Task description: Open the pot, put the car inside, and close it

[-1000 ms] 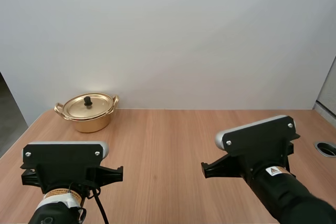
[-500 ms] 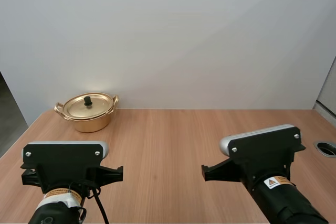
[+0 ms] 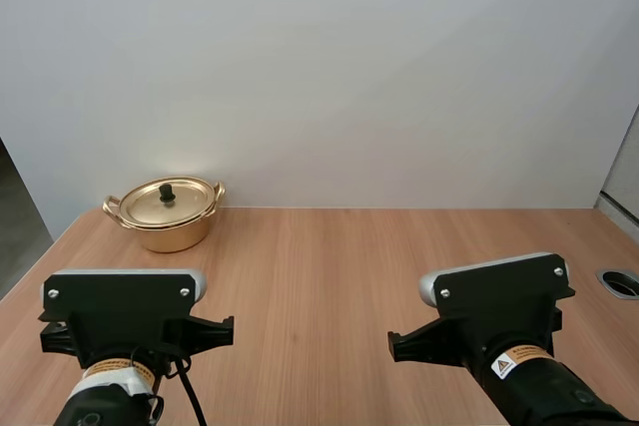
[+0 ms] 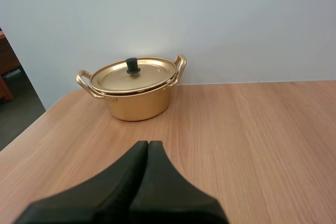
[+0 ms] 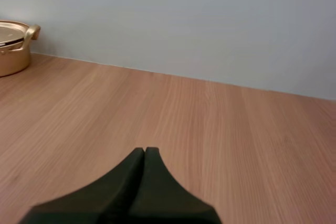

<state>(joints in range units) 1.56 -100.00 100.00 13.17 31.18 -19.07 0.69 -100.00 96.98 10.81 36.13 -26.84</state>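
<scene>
At about ten o'clock on the worktop [image 3: 329,266], close to its far edge, the gold pot [image 3: 165,224] is seen standing upright, with its lid [image 3: 188,203] seated and a small black knob [image 3: 167,190] at the lid's centre. From the left wrist view, its loop handles [image 4: 180,66] are seen at roughly three and nine o'clock on the rim. Nothing is touching it.

The opening step is judged to be the one in hand, and hardly begun: the lid is on and both arms are well apart from the pot. The later steps of loading and closing cannot be started until the lid is off.

The next move is judged to fall to the nearer, left arm. Its fingers would have to be spread, carried forward and lowered over the knob, then closed on it. Because the knob is small, a centred approach from above is called for, and a straight lift, so that the light pot is not dragged along.

The left end effector [image 4: 148,145] is held low at about seven o'clock on the worktop. Its fingers are pressed together on nothing, and the pot lies between twelve and one o'clock ahead of it. The right end effector [image 5: 144,151], likewise pressed together and empty, is held low at about five o'clock. It is aimed at the far edge, with the pot off at about ten o'clock.
</scene>
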